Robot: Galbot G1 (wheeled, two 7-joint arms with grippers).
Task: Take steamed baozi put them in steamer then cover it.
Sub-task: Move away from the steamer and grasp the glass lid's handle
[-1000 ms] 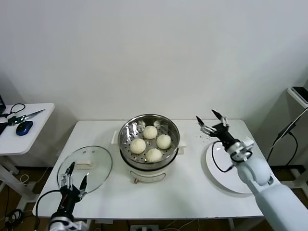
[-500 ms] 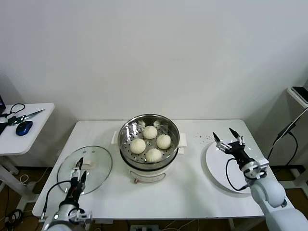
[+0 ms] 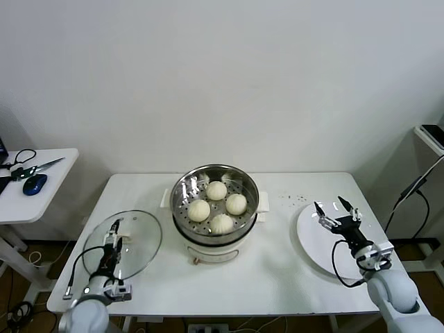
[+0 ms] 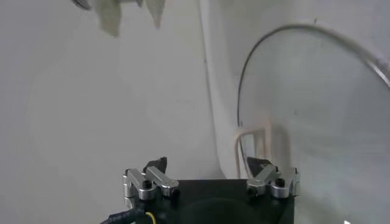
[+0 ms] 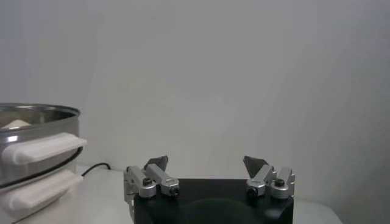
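Nearest the robot on the left, the left gripper [image 3: 111, 239] hangs over the near part of the cover [image 3: 132, 244], the clear glass lid lying flat on the white table [image 3: 277, 270] at its near left corner. In the head view its fingers look close together, but the left wrist view shows the two finger bases set well apart with nothing between them, so the jaws are open and empty. That wrist view also shows the lid's metal rim [image 4: 292, 30] curving across the table and its cream-white handle [image 4: 253, 143] just ahead of the gripper.

On the near right, the right gripper [image 3: 336, 215] hovers above the flat white plate [image 3: 316, 246], which is bare. Its jaws are spread wide and hold nothing, as the right wrist view confirms.

Farther back, in the middle of the table, stands the steamer [image 3: 215, 184], a shiny steel pot on a white base. All four steamed baozi [image 3: 217, 205] sit inside on the perforated floor, close together in a rough diamond. The pot is uncovered, the lid well apart to its left. In the right wrist view the steamer's rim and white side handle [image 5: 42, 149] show at the edge.

Far left, a separate small white table [image 3: 38, 201] carries a blue mouse [image 3: 35, 184] and scissors [image 3: 35, 167].
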